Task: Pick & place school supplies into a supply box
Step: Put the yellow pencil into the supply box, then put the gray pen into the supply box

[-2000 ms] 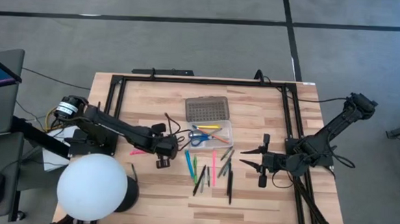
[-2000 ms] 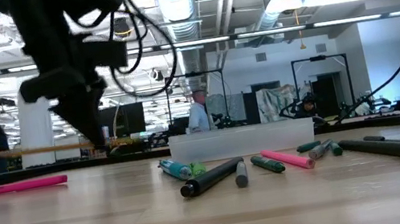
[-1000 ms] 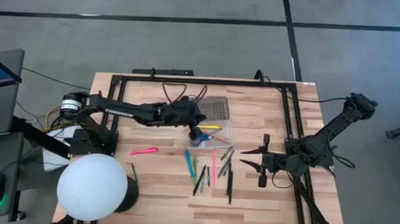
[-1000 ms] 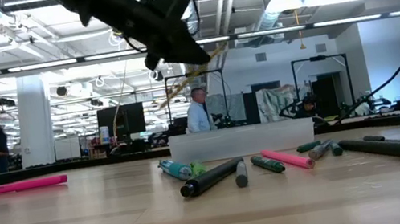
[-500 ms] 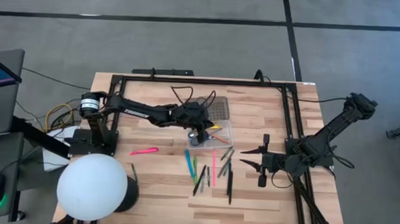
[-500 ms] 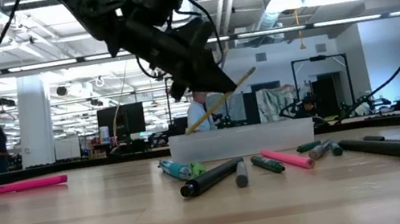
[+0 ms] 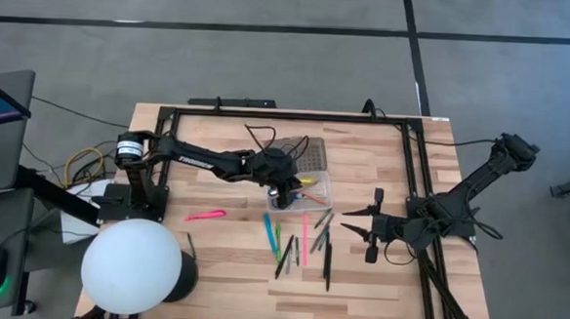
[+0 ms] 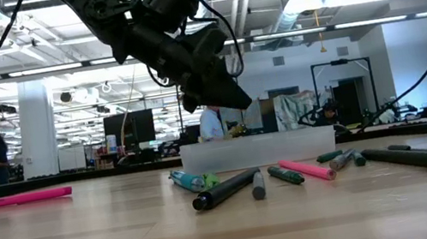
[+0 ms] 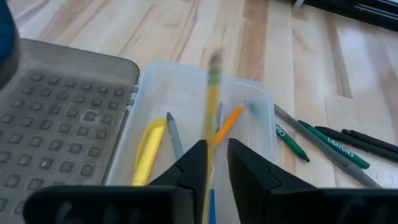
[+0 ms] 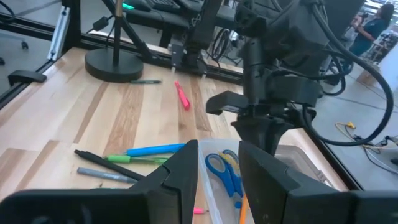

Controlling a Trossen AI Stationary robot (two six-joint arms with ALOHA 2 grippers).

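Observation:
My left gripper hangs over the clear tray of the supply box, and also shows in the high view and the low view. Its fingers stand slightly apart. A yellow pencil runs between them, smeared, pointing into the tray. The tray holds a yellow marker, a grey pencil, an orange pencil and blue scissors. The grid-textured lid lies open beside it. My right gripper waits open at the table's right. My left gripper has the yellow pencil lying along its fingers, between them, coming from above with its far end over the tray. The gap is wider than the pencil, and the pencil is smeared while the tray is sharp. I cannot tell whether a finger touches it.
Several pens and markers lie loose on the table just near of the box. A pink marker lies alone toward the left. A large white sphere stands at the near left corner. A black frame runs along the far edge.
My left gripper has carried the yellow pencil rightward from over the lid to over the tray and risen a little. The pencil stuck out slanting past the fingers half a second ago; it does not stick out that way now.

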